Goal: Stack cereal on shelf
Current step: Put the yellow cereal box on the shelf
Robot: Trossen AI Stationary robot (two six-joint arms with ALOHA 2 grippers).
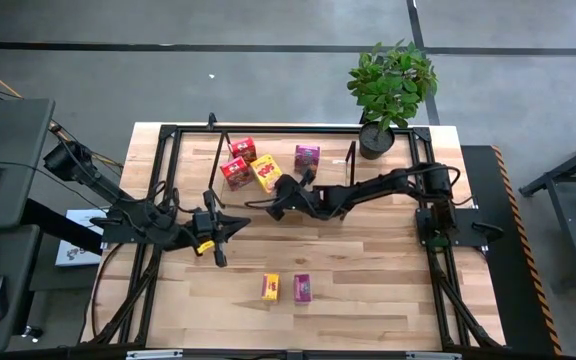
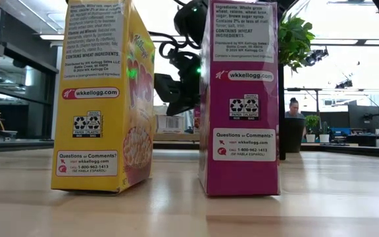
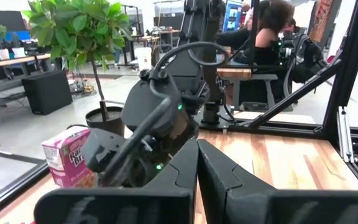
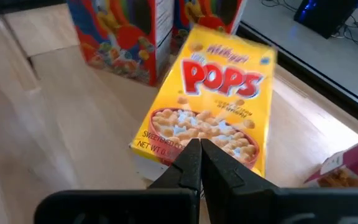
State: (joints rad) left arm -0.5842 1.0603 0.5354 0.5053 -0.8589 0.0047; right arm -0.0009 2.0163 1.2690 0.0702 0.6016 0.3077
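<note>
The surface (image 1: 368, 290) carries the shelf (image 1: 333, 140), a low wooden board with black wire end frames, standing at the far side near a potted plant (image 1: 390, 85). 4 of the 6 cereal boxes sit in the shelf area: 2 red boxes (image 1: 238, 160) close together, 1 yellow box (image 1: 266, 173) lying tilted just beside them, and 1 magenta box (image 1: 307, 157) a little apart. The other 2, a yellow box (image 1: 270, 287) and a magenta box (image 1: 302, 288), stand upright side by side at the near part of the surface, well apart from the shelf. By this I judge the task roughly 2 thirds done: 4 boxes are across, though the tilted yellow one does not look squared up or stacked, and 2 boxes are left to carry over. The right gripper (image 4: 196, 163) is fully closed with nothing between its fingers; it reaches in over the shelf and its tips sit right at the lower edge of the tilted yellow box, whether touching I cannot tell. The left gripper (image 3: 196, 168) is likewise closed and empty, waiting over the surface left of centre, pointing toward the right arm. Count: 1 shelf, 2 red, 2 yellow, 2 magenta boxes, 2 arms, 1 plant.
</note>
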